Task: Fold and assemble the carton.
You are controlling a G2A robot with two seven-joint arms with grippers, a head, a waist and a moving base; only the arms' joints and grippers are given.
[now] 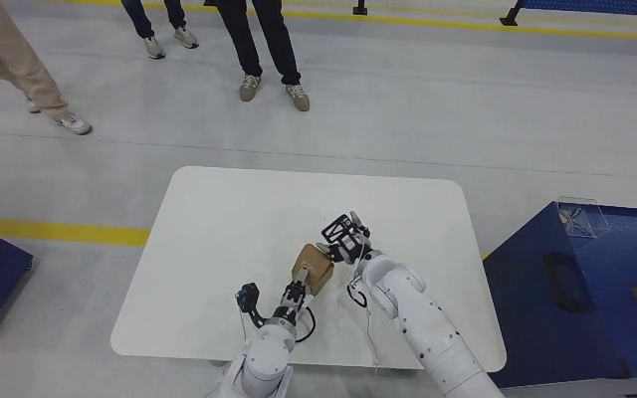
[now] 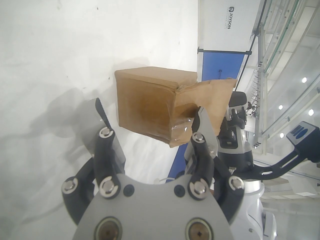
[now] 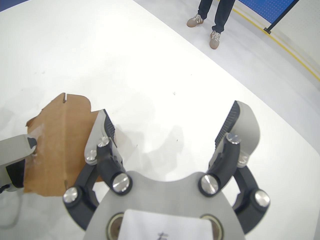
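A small brown carton stands on the white table, near the front middle. In the left wrist view the carton has its box body formed and one flap sticking out sideways at the open end. My left gripper is open at the carton's near side, with one fingertip against the open end by the clear tape. My right gripper is open above the bare table, and one finger is just beside the carton's flap. From above, the right gripper is behind and to the right of the carton.
The table's far side and left half are bare. A blue platform stands off the table's right edge. Several people's legs and shoes are on the floor beyond the far edge.
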